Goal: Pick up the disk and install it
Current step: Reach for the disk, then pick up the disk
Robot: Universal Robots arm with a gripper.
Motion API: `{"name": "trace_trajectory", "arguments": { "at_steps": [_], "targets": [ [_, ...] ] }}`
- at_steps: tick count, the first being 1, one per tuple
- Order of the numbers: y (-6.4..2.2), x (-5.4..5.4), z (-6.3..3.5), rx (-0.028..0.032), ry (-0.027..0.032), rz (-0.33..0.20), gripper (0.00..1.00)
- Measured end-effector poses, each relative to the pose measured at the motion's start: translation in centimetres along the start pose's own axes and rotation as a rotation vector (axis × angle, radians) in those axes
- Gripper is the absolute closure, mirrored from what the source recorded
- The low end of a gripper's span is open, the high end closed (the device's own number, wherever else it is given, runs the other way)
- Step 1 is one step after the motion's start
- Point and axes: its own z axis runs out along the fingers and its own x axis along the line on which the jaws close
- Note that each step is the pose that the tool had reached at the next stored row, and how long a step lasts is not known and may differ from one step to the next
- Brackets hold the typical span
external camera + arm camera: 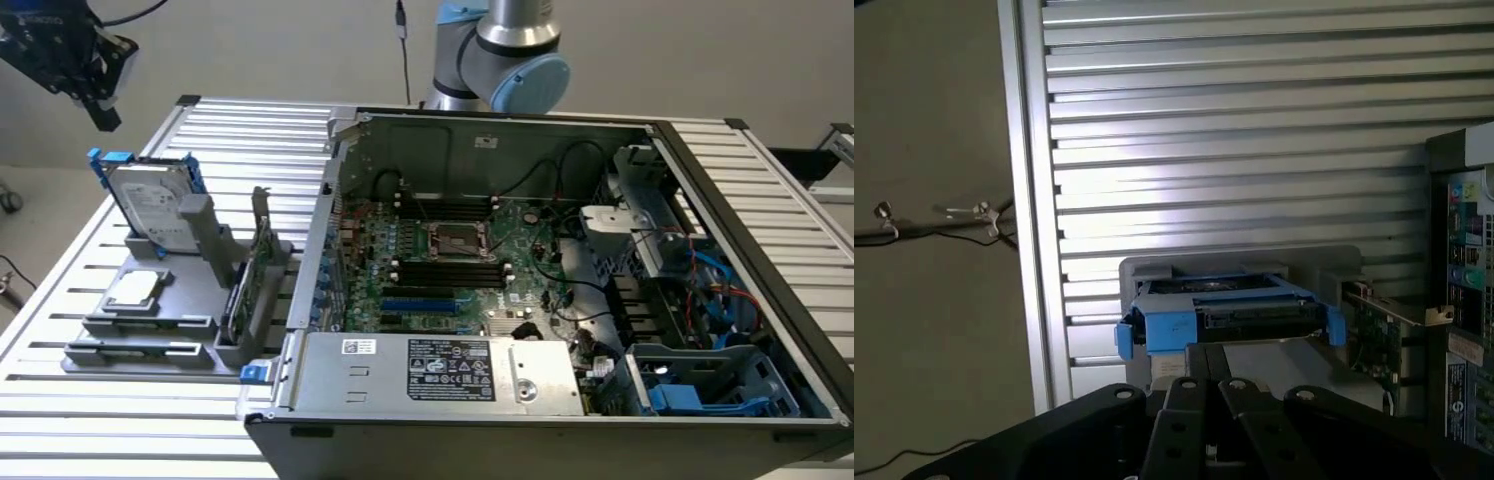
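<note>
Robot arm's gripper (pixel 103 115) hangs clenched, empty, high over the far corner of the slatted metal table (pixel 120 430) at the exterior view's left. In the wrist view the gripper (pixel 1206 388) has its two black fingers (pixel 1179 405) pressed together w/ nothing between them. The disk (pixel 1224 318) sits just ahead of the tips but apart from them.

The disk (pixel 144 205), a silver-grey drive w/ white label & blue rails, stands on edge in a grey holder (pixel 198 228). It is below the gripper & slightly toward the exterior view's right, clear of it and not yet picked up. On the same holder, nearer the camera, a small square silver chip (pixel 134 290) lies flat. A thin green card (pixel 244 295) stands upright betw. the chip & the computer.

The open computer case (pixel 561 420) sits to the exterior view's right of the holder, motherboard (pixel 441 270) exposed. Black cables (pixel 567 165) loop inside it, & blue plastic brackets (pixel 674 395) fill its near right corner. The arm's grey-and-blue base joint (pixel 514 60) rises behind the case. In the wrist view, thin wires (pixel 934 233) run across a beige surface beside the table edge.
</note>
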Motion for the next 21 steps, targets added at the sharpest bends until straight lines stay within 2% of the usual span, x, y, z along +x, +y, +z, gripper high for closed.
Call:
{"name": "trace_trajectory", "arguments": {
  "at_steps": [14,17,21],
  "targets": [
    [0.0,0.01,0.0,0.0001,0.0002,-0.002,0.89],
    [0.01,0.04,0.05,-0.0014,0.0001,-0.046,0.89],
    [0.01,0.04,0.15,-0.0064,-0.0006,-0.119,0.89]
  ]
}}
